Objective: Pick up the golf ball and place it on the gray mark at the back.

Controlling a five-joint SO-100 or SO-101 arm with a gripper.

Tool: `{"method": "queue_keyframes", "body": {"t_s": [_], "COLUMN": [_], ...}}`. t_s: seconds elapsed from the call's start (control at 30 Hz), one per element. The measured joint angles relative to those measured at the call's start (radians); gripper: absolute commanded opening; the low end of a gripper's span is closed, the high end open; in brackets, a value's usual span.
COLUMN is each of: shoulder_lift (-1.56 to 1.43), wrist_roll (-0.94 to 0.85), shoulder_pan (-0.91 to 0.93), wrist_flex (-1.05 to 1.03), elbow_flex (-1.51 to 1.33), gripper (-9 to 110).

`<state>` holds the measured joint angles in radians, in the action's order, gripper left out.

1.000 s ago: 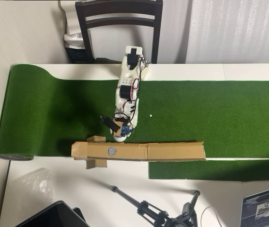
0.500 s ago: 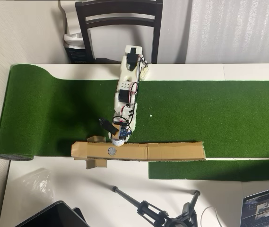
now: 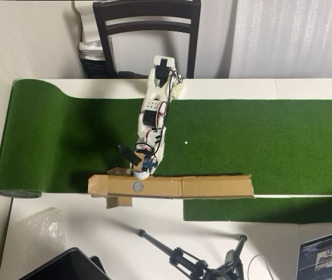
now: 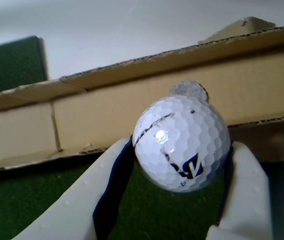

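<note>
The white golf ball (image 4: 181,145) with a dark logo sits between my two white fingers (image 4: 102,195) in the wrist view, held above the green turf. My gripper (image 4: 179,165) is shut on it. Just behind the ball, the round gray mark (image 4: 187,89) lies on the cardboard strip (image 4: 132,107), partly hidden by the ball. In the overhead view my gripper (image 3: 140,169) and the ball (image 3: 140,172) are at the strip's near edge, right above the gray mark (image 3: 137,186) on the cardboard (image 3: 212,186).
A green putting mat (image 3: 259,140) covers the white table (image 3: 95,233). A small white dot (image 3: 185,142) lies on the mat. A chair (image 3: 148,29) stands behind the arm's base. A tripod (image 3: 189,259), a plastic bag (image 3: 43,224) and a laptop (image 3: 326,256) lie below the strip.
</note>
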<state>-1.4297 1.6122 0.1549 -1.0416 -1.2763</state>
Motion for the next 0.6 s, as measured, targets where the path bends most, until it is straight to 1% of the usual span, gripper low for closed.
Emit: {"method": "queue_keyframes", "body": {"t_s": [0.37,0.6], "shoulder_lift": [0.0,0.058], "wrist_roll": [0.0,0.0], "shoulder_pan": [0.0,-0.003], "wrist_flex": [0.094,0.106], "elbow_flex": [0.0,-0.002], "gripper": [22,22]}}
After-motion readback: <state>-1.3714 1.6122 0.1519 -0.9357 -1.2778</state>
